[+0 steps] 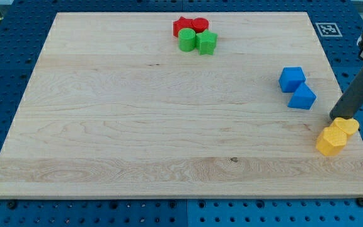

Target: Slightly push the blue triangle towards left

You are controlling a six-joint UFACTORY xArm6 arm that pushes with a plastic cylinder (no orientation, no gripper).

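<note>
The blue triangle [303, 98] lies near the board's right edge, touching the blue cube [292, 79], which sits just above it toward the view's top. My tip [339, 117] is to the right of the triangle and a little lower, just beside the two yellow blocks [336, 135]; it looks to touch or almost touch the upper one, I cannot tell which. There is no hand on this arm, only the rod, so nothing opens or closes and nothing is held.

I judge the triangle to be a small, hard, light piece that will slide easily on the smooth wooden board [137, 126]. It can also turn if I press off its middle. So I would place the tip on its right face, at the centre, and push gently. Because the cube touches it, the cube may drag along a little.

The count: two blue blocks, two yellow blocks, two red blocks [190, 26] and two green blocks [198, 41]. The red and green ones stand together at the top, well apart from my work.
</note>
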